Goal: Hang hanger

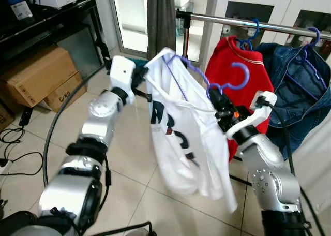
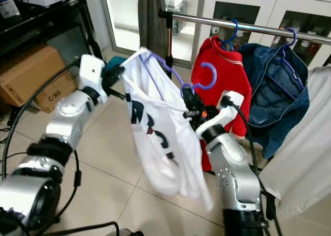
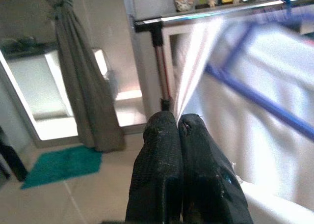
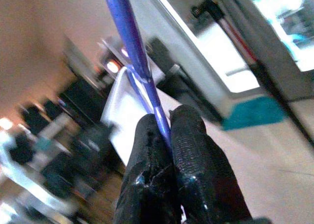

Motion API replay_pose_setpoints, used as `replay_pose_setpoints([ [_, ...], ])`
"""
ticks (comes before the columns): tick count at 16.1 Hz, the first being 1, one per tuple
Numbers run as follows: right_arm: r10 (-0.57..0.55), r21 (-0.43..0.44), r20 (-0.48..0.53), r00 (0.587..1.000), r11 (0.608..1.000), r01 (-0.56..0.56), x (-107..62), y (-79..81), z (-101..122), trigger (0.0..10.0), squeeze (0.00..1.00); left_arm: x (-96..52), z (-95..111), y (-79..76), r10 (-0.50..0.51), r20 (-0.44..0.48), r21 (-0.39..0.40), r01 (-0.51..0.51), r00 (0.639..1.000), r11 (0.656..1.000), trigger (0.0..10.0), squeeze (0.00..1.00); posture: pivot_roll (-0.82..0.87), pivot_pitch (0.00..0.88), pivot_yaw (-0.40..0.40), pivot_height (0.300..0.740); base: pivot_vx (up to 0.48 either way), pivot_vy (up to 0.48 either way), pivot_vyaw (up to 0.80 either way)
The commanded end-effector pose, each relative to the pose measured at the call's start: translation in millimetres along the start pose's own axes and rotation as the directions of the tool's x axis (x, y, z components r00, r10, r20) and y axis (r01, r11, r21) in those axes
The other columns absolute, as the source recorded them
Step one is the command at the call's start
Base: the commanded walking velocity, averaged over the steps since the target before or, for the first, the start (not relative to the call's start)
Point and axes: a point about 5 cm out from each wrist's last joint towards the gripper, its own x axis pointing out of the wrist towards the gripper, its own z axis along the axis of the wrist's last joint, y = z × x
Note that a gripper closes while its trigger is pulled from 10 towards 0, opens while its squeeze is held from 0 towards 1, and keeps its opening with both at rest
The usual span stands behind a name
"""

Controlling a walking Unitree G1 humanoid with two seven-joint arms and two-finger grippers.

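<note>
Left eye view: the right gripper [image 1: 220,104] is closed on the neck of the purple hanger [image 1: 234,76], which carries a white T-shirt [image 1: 181,137]; its hook stands free in the air below the metal rail [image 1: 243,23], in front of the red garment [image 1: 227,65], not yet over the bar. The left gripper [image 1: 142,76] is pinched on the shirt's far shoulder edge, holding the fabric spread. On the rail a blue hook carries the red garment and another hanger carries the denim jacket [image 1: 295,86]. Right eye view: the same arrangement; the open stretch of rail lies between the upright post [image 2: 169,26] and the red garment's hook. Left wrist view: the left fingers [image 3: 162,175] are pressed together on a fold of white cloth, with a blue hanger arm running alongside and the rail above. Right wrist view: the right fingers [image 4: 191,150] are clamped on the thin purple wire just below where it twists. Assessment: the step in hand is the lift and hook. To do it well, the right arm should raise the hook above the bar, over the open stretch, then lower it on; the left gripper should follow the rise so the shirt does not drag off, and let go only once the hook bears.
</note>
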Motion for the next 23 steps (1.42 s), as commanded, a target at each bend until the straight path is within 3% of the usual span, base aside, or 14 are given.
replay_pose_setpoints([
  [1,0.034,0.027,0.112,0.993,0.999,-0.037,3.2,5.8,22,0.0,0.0,-6.0,-13,1.1,0.017,-0.058,-0.003,-0.017,0.998,1.0,0.0,0.0,-0.07,0.0,0.089,0.74,0.0,0.0,0.0],
  [3,0.081,0.009,0.076,0.994,0.997,-0.082,3.0,10.7,20,0.0,0.0,-8.0,-11,6.3,0.054,-0.044,-0.011,-0.054,0.998,0.998,0.0,0.0,-0.07,0.0,0.084,0.74,0.0,0.0,0.0],
  [4,0.115,-0.093,-0.021,0.993,0.989,-0.116,0.6,11.1,11,0.0,0.0,-8.5,-2,14.5,0.077,-0.017,-0.002,-0.077,0.997,0.997,0.0,0.0,-0.06,0.0,0.076,0.74,0.0,0.0,0.0],
  [5,0.121,-0.142,-0.069,0.99,0.981,-0.13,-0.7,10.1,6,0.0,0.0,-8.7,3,19.7,0.086,-0.004,0.016,-0.086,0.996,0.996,0.0,0.0,-0.06,0.0,0.075,0.74,0.0,0.0,0.0],
  [7,0.129,-0.299,-0.218,0.967,0.935,-0.192,-8.0,2.1,-6,0.0,0.0,-9.7,30,42.3,0.105,0.053,0.061,-0.108,0.993,0.992,0.0,0.0,-0.06,0.0,0.074,0.74,0.0,0.0,0.0],
  [10,0.218,-0.319,-0.26,0.941,0.9,-0.297,-20.3,0.5,0,0.0,0.0,-14.2,51,70.5,0.163,0.067,0.107,-0.169,0.984,0.98,0.0,0.0,-0.05,0.0,0.075,0.74,0.0,0.0,0.0],
  [13,0.309,-0.233,-0.207,0.928,0.906,-0.353,-28.7,4.1,12,0.0,0.0,-18.9,42,85.6,0.219,-0.014,0.113,-0.216,0.976,0.97,0.0,0.0,-0.05,0.0,0.081,0.74,0.0,0.0,0.0],
  [16,0.256,-0.146,-0.051,0.965,0.954,-0.261,-26.0,1.6,26,0.0,0.0,-18.8,16,70.4,0.143,-0.114,0.095,-0.133,0.983,0.987,0.0,0.0,-0.07,0.0,0.106,0.74,0.0,0.0,0.0],
  [19,0.18,-0.055,0.076,0.981,0.983,-0.176,-23.9,2.6,36,0.0,0.0,-17.1,-2,48.6,0.046,-0.147,0.03,-0.042,0.988,0.999,0.0,0.0,-0.08,0.0,0.11,0.74,0.0,0.0,0.0],
  [20,0.036,-0.039,0.089,0.995,0.999,-0.033,-16.5,-7.6,34,0.0,0.0,-14.2,-4,32.8,-0.006,-0.122,-0.012,0.005,0.993,1.0,0.0,0.0,-0.08,0.0,0.108,0.74,0.0,0.0,0.0],
  [21,-0.038,-0.049,0.087,0.995,0.998,0.042,-12.9,-13.5,31,0.0,0.0,-12.6,-3,21.1,-0.061,-0.097,-0.035,0.058,0.993,0.998,0.0,0.0,-0.08,0.0,0.103,0.74,0.0,0.0,0.0],
  [23,-0.211,-0.114,0.042,0.977,0.97,0.214,-3.9,-29.2,19,0.0,0.0,-10.8,3,-20.7,-0.212,-0.033,-0.073,0.209,0.977,0.975,0.0,0.0,-0.07,0.0,0.096,0.74,0.0,0.0,0.0],
])
